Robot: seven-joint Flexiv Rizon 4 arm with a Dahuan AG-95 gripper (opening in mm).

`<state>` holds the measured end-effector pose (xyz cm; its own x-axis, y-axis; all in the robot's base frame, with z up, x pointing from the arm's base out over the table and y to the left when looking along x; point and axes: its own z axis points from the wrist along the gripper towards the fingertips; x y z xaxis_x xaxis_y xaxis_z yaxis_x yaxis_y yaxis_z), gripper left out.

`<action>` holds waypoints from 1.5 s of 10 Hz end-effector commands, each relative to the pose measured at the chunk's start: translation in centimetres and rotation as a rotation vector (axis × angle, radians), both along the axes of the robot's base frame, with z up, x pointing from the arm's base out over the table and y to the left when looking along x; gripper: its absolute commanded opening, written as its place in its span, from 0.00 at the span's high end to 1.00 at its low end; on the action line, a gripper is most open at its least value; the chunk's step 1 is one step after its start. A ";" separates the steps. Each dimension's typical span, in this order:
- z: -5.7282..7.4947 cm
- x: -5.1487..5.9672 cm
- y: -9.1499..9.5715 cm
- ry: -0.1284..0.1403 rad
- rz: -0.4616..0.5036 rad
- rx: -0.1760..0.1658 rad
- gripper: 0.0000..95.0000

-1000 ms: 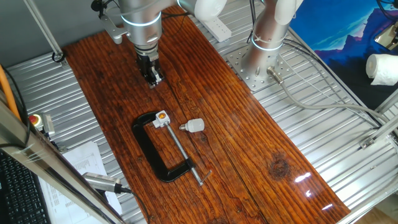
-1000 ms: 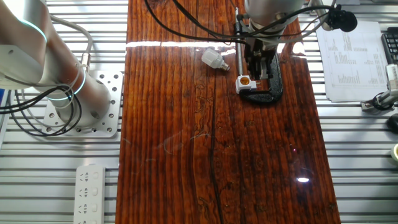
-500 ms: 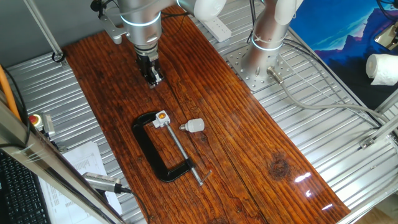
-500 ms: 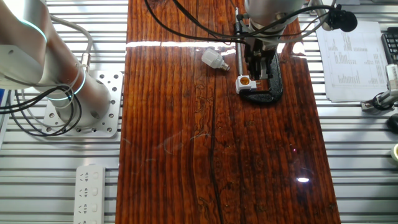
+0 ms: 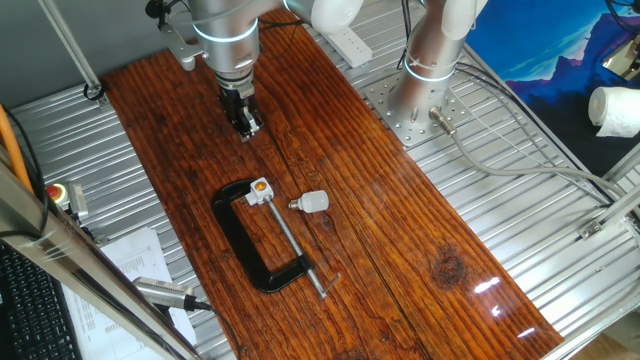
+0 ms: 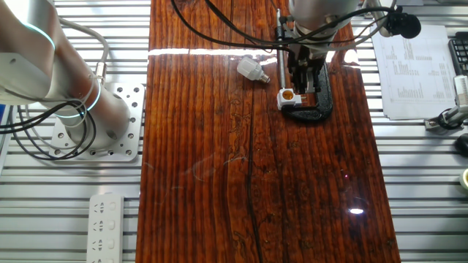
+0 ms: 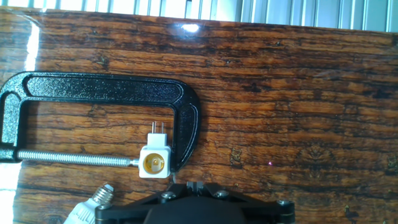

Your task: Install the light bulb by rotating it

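The light bulb [image 5: 315,202] lies on its side on the wooden table, white with a silvery screw base, just right of the clamp's screw; it shows in the other fixed view [image 6: 250,69] and at the bottom left of the hand view [image 7: 86,210]. The white socket block with orange centre [image 5: 260,189] [image 6: 288,96] [image 7: 154,163] is held in a black C-clamp [image 5: 245,245] [image 7: 93,87]. My gripper [image 5: 245,124] [image 6: 300,75] [image 7: 193,185] hangs above the table beyond the clamp, well apart from the bulb. Its fingers are together with nothing between them.
A second arm's base [image 5: 425,90] [image 6: 88,109] stands beside the board. A power strip [image 6: 106,223] lies on the metal frame. A large white roll [image 5: 615,110] sits far right. Papers [image 6: 409,73] and a red button [image 5: 57,192] lie off the board's edge.
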<state>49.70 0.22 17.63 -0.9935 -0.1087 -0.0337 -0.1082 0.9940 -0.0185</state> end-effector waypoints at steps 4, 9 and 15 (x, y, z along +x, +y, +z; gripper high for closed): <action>0.0 0.0 0.0 0.004 -0.004 0.000 1.00; 0.0 0.0 0.0 0.002 -0.010 0.001 1.00; -1.1 0.2 3.0 -0.008 -0.032 -0.001 1.00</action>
